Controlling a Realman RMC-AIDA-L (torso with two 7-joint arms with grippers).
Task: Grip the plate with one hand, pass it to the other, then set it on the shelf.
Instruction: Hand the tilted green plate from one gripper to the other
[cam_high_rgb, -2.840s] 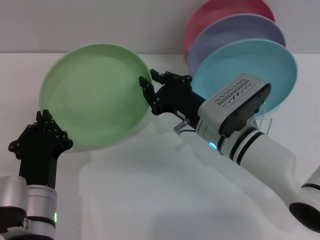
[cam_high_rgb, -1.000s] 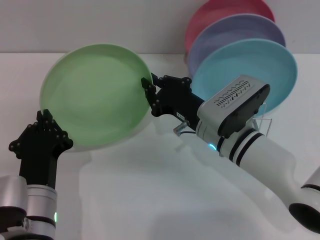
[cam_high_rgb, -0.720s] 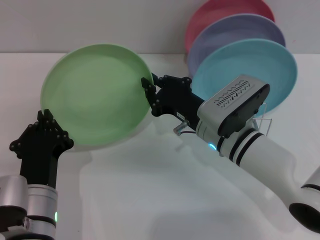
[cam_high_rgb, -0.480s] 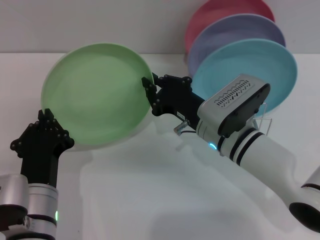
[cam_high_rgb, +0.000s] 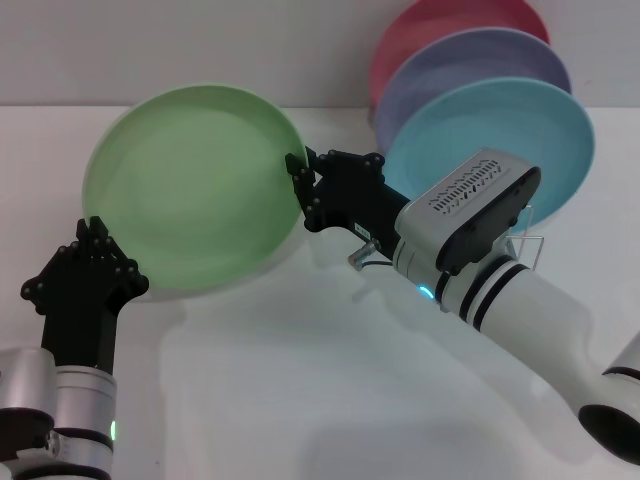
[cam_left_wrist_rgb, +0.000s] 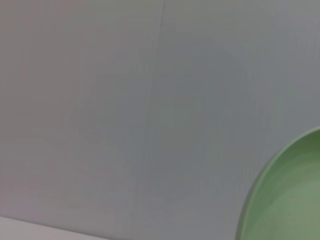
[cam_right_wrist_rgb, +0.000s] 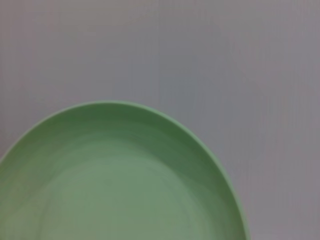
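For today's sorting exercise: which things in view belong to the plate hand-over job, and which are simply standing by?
In the job: green plate, held up; left gripper at its lower edge; right gripper at its right edge; wire shelf.

Standing by: sky-blue plate, lavender plate and pink plate, upright behind; white table.

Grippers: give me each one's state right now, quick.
Left gripper: shut on the light-green plate, gripping its lower-left rim.
Right gripper: shut on the same plate's right rim.

Light-green plate (cam_high_rgb: 190, 190) held tilted between both tools.
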